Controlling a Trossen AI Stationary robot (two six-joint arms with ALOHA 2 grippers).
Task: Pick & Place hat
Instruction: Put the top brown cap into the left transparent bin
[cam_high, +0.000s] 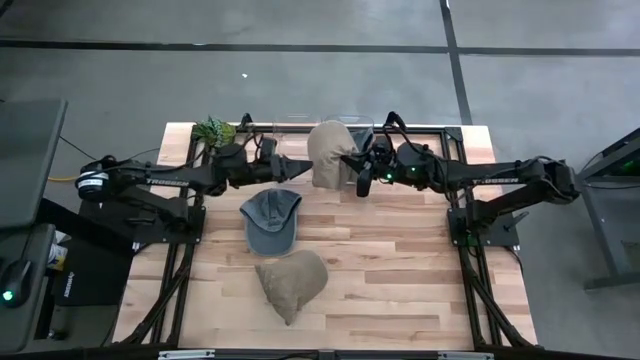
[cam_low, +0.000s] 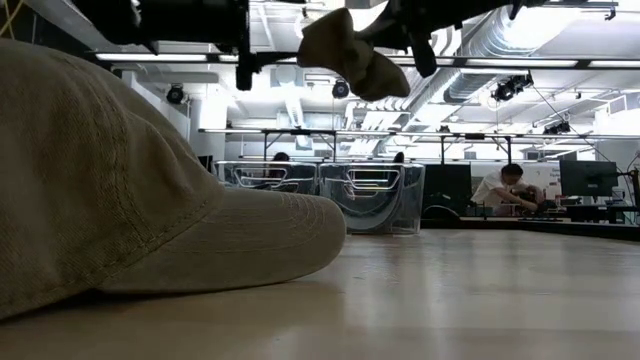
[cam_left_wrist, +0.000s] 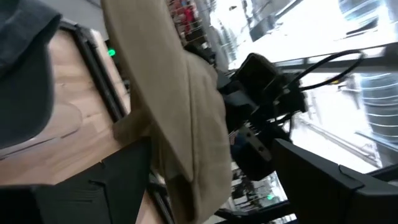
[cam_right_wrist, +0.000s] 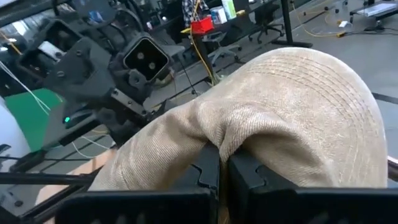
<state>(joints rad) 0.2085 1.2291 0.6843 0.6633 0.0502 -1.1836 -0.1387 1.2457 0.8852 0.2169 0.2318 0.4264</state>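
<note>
Keep your right gripper (cam_right_wrist: 219, 163) pinched on the beige cap (cam_high: 328, 152) at upper centre (left gripper's (cam_high: 285, 168) jaws unreadable), lowering slowly.

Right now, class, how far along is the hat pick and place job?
Done: a beige cap is lifted off the table, pinched in the right gripper. In hand: it hangs in the air at the table's far edge, with the left gripper right beside it; whether that one also holds it is unclear. Left: setting it down. A grey cap and a tan cap lie on the wood.
</note>
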